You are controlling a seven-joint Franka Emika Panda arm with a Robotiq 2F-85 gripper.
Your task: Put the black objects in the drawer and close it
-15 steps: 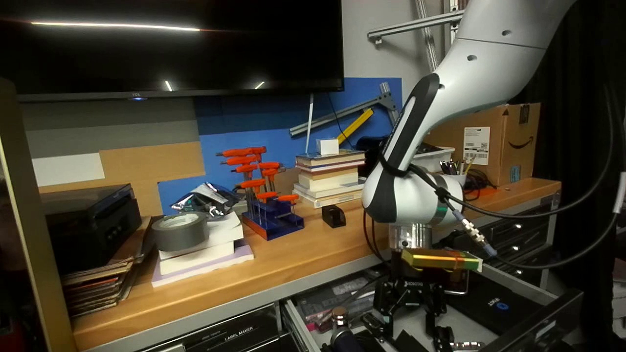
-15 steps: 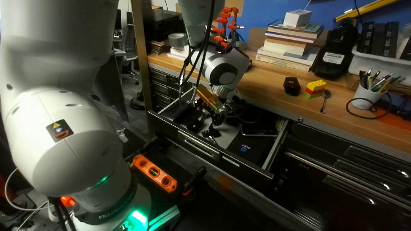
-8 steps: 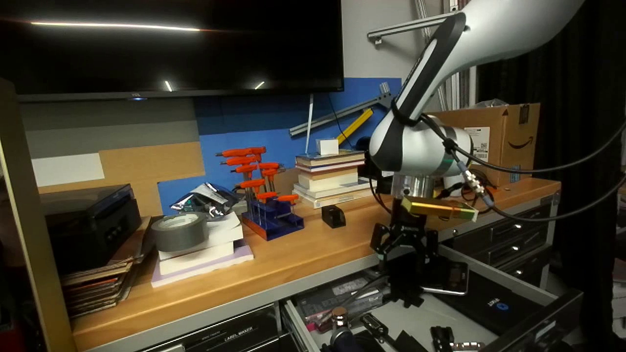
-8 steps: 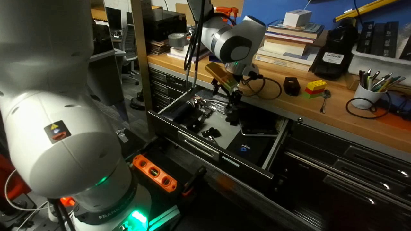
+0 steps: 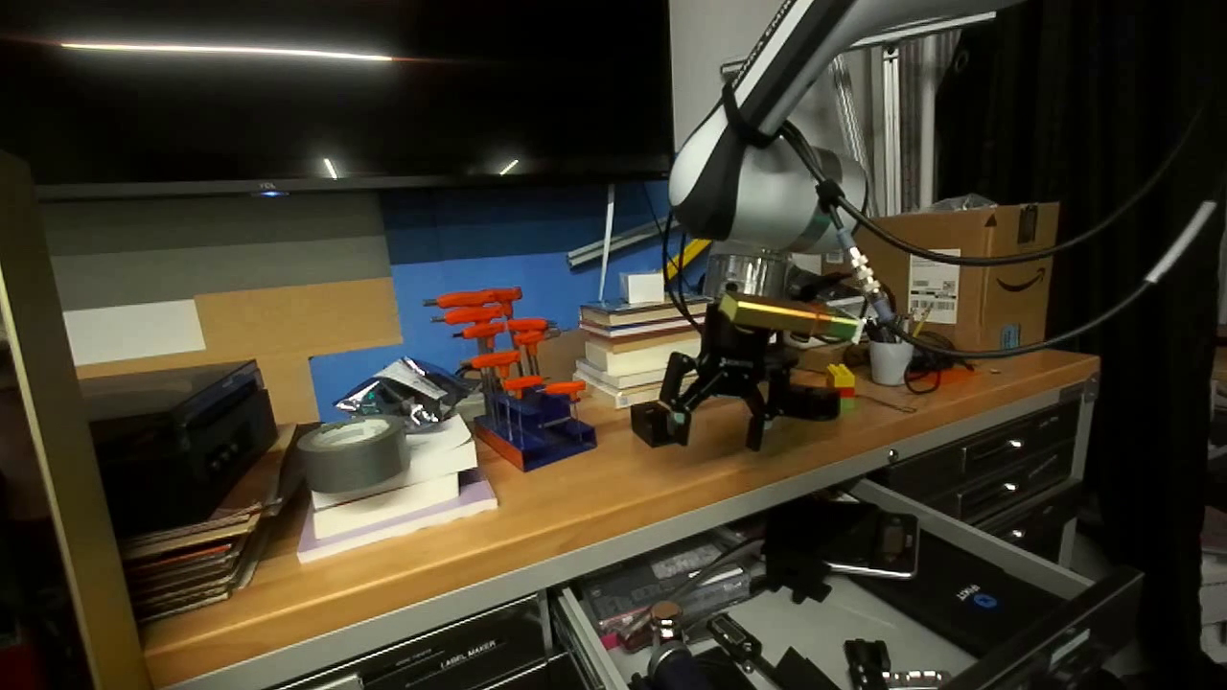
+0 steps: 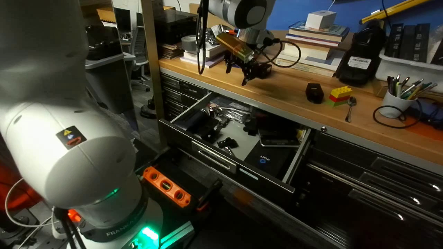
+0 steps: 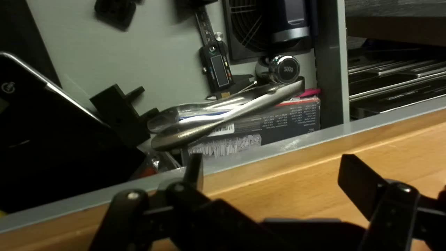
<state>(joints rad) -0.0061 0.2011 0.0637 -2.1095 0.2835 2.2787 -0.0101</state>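
Spread wide over the counter point(image 5: 546, 503), the pincer point(image 5: 718, 436) shows between two black blocks point(image 5: 650, 425) in an exterior view

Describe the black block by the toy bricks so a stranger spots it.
In an exterior view, find the wooden benchtop above the open drawer, then the yellow, red and green toy bricks on it. The black block stands just left of them in that view. Unlike the bright bricks it is dark, and the white-labelled black case farther back is far bigger.
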